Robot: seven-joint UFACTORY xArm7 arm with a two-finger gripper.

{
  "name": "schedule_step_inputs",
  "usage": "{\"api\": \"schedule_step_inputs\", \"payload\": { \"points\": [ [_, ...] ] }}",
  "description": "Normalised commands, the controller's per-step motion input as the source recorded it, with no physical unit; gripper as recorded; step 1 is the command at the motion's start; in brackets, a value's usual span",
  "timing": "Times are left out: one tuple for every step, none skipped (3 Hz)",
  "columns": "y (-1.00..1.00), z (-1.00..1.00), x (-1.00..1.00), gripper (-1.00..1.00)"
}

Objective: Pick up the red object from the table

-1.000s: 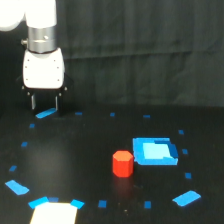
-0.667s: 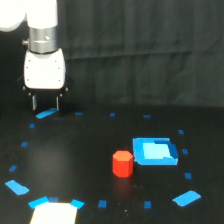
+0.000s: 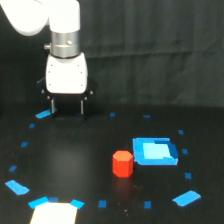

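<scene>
1. Approach step, judged: gripper (image 3: 67,106) hangs over the far left of the table (image 3: 75,160), fingers spread apart and holding nothing.
2. Red object (image 3: 122,164) stands upright near centre, just left of the blue square (image 3: 155,151), well apart from the gripper.
3. Next move calls for travel rightward and nearer, then descent with the jaws astride the object.
4. Writing or brand marks: none legible.
</scene>
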Motion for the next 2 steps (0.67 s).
{"api": "schedule_step_inputs", "payload": {
  "points": [
    [-0.52, -0.96, 1.0, 1.0],
    [-0.42, -1.0, 0.89, 0.66]
  ]
}}
